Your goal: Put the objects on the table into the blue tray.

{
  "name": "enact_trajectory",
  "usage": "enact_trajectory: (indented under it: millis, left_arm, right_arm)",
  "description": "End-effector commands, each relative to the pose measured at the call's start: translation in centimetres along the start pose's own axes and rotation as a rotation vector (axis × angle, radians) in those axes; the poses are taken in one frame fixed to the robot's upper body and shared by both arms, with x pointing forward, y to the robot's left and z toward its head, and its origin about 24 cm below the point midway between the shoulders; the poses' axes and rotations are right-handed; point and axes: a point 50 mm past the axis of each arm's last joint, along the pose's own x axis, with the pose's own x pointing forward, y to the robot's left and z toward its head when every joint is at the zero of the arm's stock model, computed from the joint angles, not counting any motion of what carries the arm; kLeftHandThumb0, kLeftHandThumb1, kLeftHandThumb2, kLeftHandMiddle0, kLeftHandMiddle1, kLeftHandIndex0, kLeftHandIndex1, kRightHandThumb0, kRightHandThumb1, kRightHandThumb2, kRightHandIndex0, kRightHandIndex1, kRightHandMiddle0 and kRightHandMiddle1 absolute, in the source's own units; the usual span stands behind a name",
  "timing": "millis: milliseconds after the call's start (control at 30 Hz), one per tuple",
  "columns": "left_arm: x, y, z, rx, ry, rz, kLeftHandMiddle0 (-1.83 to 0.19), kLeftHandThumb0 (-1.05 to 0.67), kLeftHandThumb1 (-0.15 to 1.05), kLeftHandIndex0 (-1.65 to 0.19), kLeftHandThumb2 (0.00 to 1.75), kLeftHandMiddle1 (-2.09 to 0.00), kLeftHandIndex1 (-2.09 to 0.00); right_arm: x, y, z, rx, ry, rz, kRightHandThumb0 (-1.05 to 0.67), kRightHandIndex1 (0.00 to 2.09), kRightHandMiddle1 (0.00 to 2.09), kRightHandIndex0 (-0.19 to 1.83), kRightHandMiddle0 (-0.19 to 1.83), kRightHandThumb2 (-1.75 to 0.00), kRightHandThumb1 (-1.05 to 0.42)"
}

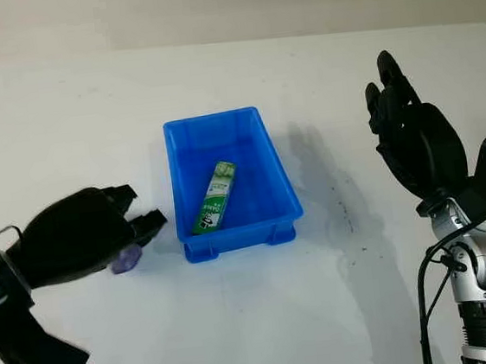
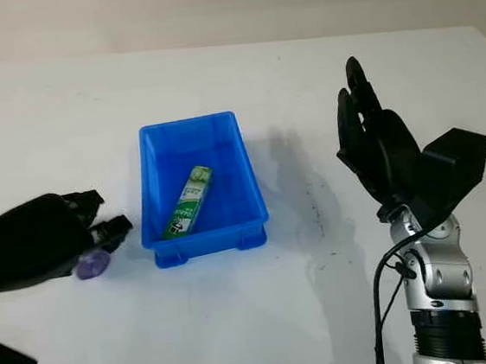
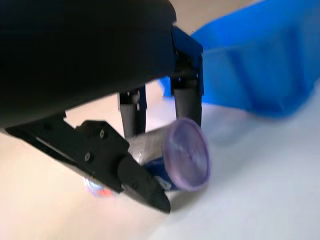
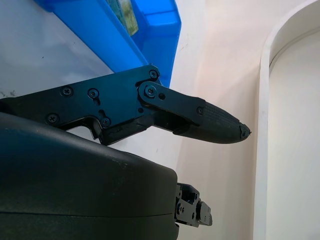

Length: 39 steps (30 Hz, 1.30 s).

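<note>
Item: small cylindrical container with a translucent purple cap (image 3: 187, 152), lying on its side on the white bench (image 1: 266, 319). It sits under the fingertips of the left hand (image 1: 100, 232), its cap end poking out from under the hand's near side. In the left wrist view two fingers (image 3: 187, 102) come down behind the body and the thumb (image 3: 120, 170) crosses in front of it, so the left hand is curled around the container; the body shows silver with a blue label, and a red-and-blue patch beneath it is too blurred to identify. Whether the container is lifted clear of the bench cannot be told.

Item: blue tray (image 1: 271, 157), rectangular, just beyond the left hand's fingertips, near but apart from the container.

Item: green and white tube (image 1: 213, 198), lying flat on the tray floor, lengthwise and slightly diagonal.

Item: right hand (image 1: 407, 126), raised above the bench well to the far side of the tray from the container, fingers pointing level toward the back of the bench, open and holding nothing.
</note>
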Motion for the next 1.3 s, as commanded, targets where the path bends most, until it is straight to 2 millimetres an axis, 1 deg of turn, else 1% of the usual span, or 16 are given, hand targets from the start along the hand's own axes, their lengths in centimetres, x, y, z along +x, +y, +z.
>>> enact_trajectory:
  millis: [0, 100, 167, 200, 300, 400, 467, 600, 667, 833, 933, 1033, 1067, 1100, 1167, 1267]
  left_arm:
    - [-0.6, 2.0, 0.3, -0.143, -0.029, -0.041, -0.41, -0.04, 1.04, -0.36, 0.07, -1.03, -1.26]
    - [-1.1, 4.8, 0.7, -0.234, -0.044, -0.076, -0.43, -0.14, 1.03, -0.37, 0.07, -1.0, -1.26]
    - [-1.6, 6.8, 0.9, -0.236, -0.015, -0.035, -0.32, -0.15, 1.04, -0.33, 0.12, -1.2, -1.26]
    - [-1.8, 7.7, 0.7, -0.236, 0.012, 0.007, -0.29, -0.15, 1.04, -0.32, 0.1, -1.33, -1.22]
    - [-2.3, 9.7, -0.5, -0.261, 0.065, 0.165, -0.37, -0.14, 0.99, -0.44, 0.06, -1.32, -0.96]
    - [-2.6, 11.3, -1.9, -0.311, 0.113, 0.398, -0.76, -0.12, 0.94, -0.67, 0.05, -0.55, -0.62]
    - [-2.5, 11.8, -2.4, -0.323, 0.11, 0.521, -0.97, -0.18, 0.91, -0.83, 0.05, -0.26, -0.44]
    - [-1.7, 13.0, -2.1, -0.32, 0.111, 0.637, -0.72, -0.2, 0.86, -0.88, 0.05, -1.55, -0.39]
    - [-1.3, 13.7, -1.9, -0.293, 0.083, 0.674, -0.74, -0.15, 0.84, -0.91, 0.05, -1.41, -0.4]
    - [0.3, 14.9, -1.6, -0.227, 0.017, 0.739, -0.82, -0.18, 0.83, -0.96, 0.05, -1.47, -0.41]
    - [1.7, 15.5, -1.1, -0.228, -0.028, 0.741, -0.82, -0.19, 0.82, -0.94, 0.05, -1.32, -0.44]
    - [3.7, 15.7, -0.2, -0.213, -0.095, 0.711, -0.93, -0.14, 0.84, -0.92, 0.06, -0.61, -0.49]
    - [4.5, 15.5, 0.1, -0.199, -0.117, 0.696, -1.0, -0.13, 0.84, -0.92, 0.05, -0.57, -0.49]
    - [5.1, 15.4, 0.3, -0.188, -0.132, 0.687, -0.91, -0.14, 0.84, -0.92, 0.05, -1.11, -0.5]
    - [6.1, 15.0, 0.6, -0.189, -0.165, 0.659, -0.83, -0.12, 0.86, -0.9, 0.06, -1.46, -0.52]
    - [7.8, 14.1, 1.4, -0.18, -0.217, 0.616, -0.71, -0.1, 0.88, -0.78, 0.05, -1.3, -0.8]
  right_arm:
    - [0.0, -0.3, 0.2, -0.001, -0.009, -0.009, -0.76, 0.0, 0.0, -0.19, -0.19, -0.73, -1.05]
    - [0.1, -0.3, 0.2, -0.009, -0.006, -0.007, -0.76, 0.0, 0.0, -0.19, -0.19, -0.73, -1.05]
    - [0.2, -0.2, 0.1, -0.012, -0.004, -0.008, -0.76, 0.0, 0.0, -0.19, -0.19, -0.74, -1.05]
    - [0.3, -0.1, 0.1, -0.012, -0.004, -0.008, -0.75, 0.0, 0.0, -0.19, -0.19, -0.74, -1.05]
    - [0.3, 0.2, 0.1, -0.009, -0.005, -0.004, -0.75, 0.0, 0.0, -0.19, -0.19, -0.75, -1.05]
    - [0.4, 0.3, 0.0, -0.012, -0.005, 0.007, -0.75, 0.0, 0.0, -0.19, -0.19, -0.76, -1.05]
    - [0.4, 0.3, 0.0, -0.011, -0.005, 0.009, -0.75, 0.0, 0.0, -0.19, -0.19, -0.76, -1.05]
    - [0.3, 0.3, 0.0, -0.007, -0.002, 0.007, -0.76, 0.0, 0.0, -0.19, -0.19, -0.75, -1.05]
    - [0.2, 0.2, 0.0, -0.011, -0.002, 0.007, -0.77, 0.0, 0.0, -0.19, -0.19, -0.75, -1.05]
    - [0.0, 0.2, -0.1, -0.007, -0.001, 0.007, -0.77, 0.0, 0.0, -0.19, -0.19, -0.74, -1.05]
    - [-0.1, 0.3, -0.2, -0.001, 0.0, 0.009, -0.76, 0.0, 0.0, -0.19, -0.19, -0.75, -1.05]
    - [-0.1, 0.4, -0.2, 0.003, 0.003, 0.008, -0.76, 0.0, 0.0, -0.19, -0.19, -0.75, -1.05]
    - [-0.2, 0.4, -0.2, 0.003, 0.005, 0.006, -0.76, 0.0, 0.0, -0.19, -0.19, -0.74, -1.05]
    - [-0.2, 0.4, -0.2, 0.002, 0.007, 0.006, -0.76, 0.0, 0.0, -0.19, -0.19, -0.74, -1.05]
    - [-0.3, 0.3, -0.2, -0.003, 0.005, 0.004, -0.76, 0.0, 0.0, -0.19, -0.19, -0.74, -1.05]
    - [-0.4, 0.2, -0.2, -0.01, 0.002, -0.007, -0.76, 0.0, 0.0, -0.19, -0.19, -0.73, -1.05]
